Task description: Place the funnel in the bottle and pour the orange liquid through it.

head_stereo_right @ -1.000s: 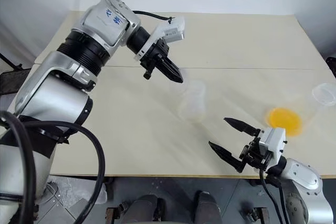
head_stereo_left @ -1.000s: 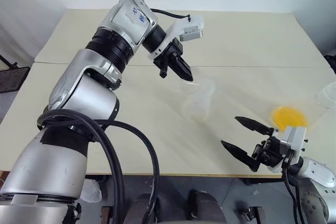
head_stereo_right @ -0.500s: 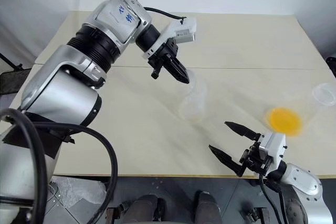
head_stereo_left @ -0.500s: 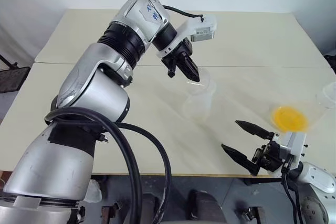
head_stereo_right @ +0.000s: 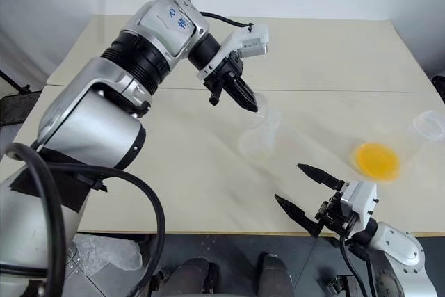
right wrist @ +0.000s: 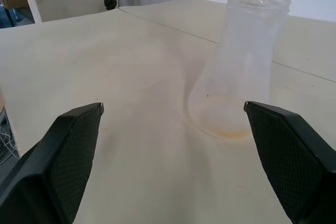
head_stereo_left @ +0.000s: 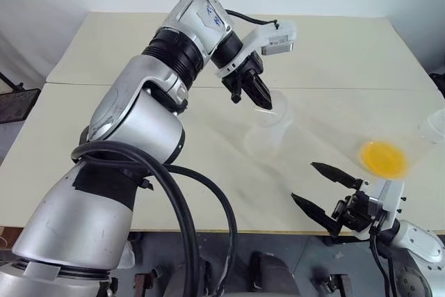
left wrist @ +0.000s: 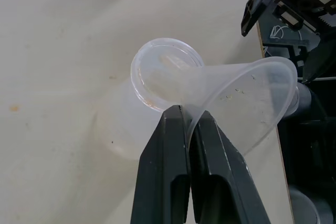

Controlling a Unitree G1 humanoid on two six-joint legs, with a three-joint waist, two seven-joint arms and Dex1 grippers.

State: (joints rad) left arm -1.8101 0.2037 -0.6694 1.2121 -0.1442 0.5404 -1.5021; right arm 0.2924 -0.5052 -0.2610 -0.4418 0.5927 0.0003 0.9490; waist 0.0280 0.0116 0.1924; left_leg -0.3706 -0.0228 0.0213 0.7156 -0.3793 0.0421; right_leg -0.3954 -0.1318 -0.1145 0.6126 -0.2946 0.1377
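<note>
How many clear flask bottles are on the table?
2. One empty bottle stands mid-table, under the funnel held by the left gripper. The other, with orange liquid, stands near the table's right edge. None looks hidden.

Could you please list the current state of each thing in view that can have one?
Funnel: pinched at its rim, tilted, stem at the bottle's mouth.
Bottle: upright, open, nearly empty.
Orange liquid: pooled in the second flask, unpoured.
Left end effector: shut on the funnel.
Right end effector: open, empty.
</note>
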